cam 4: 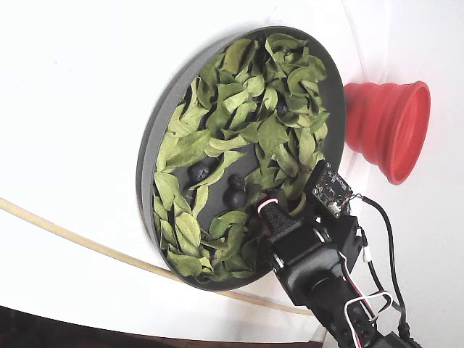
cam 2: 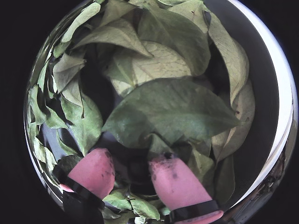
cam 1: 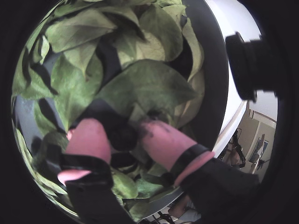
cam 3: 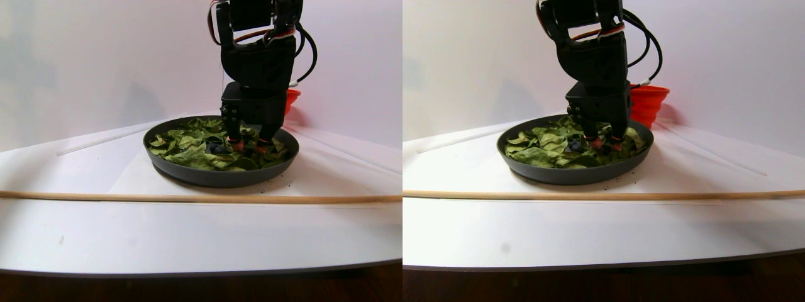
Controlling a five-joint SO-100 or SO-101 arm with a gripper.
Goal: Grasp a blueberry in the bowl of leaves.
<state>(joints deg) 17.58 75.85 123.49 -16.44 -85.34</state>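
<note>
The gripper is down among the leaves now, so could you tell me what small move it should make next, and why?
Probably close gently. In both wrist views the gripper has its pink fingertips set down among the leaves in the bowl, on either side of a dark round shape, likely a blueberry, with gaps still showing beside it.

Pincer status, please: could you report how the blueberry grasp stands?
Pincer down among leaves in bowl, pink fingertips apart around something dark. Blueberries lie exposed nearby. Leaves crowd the fingertips.
</note>
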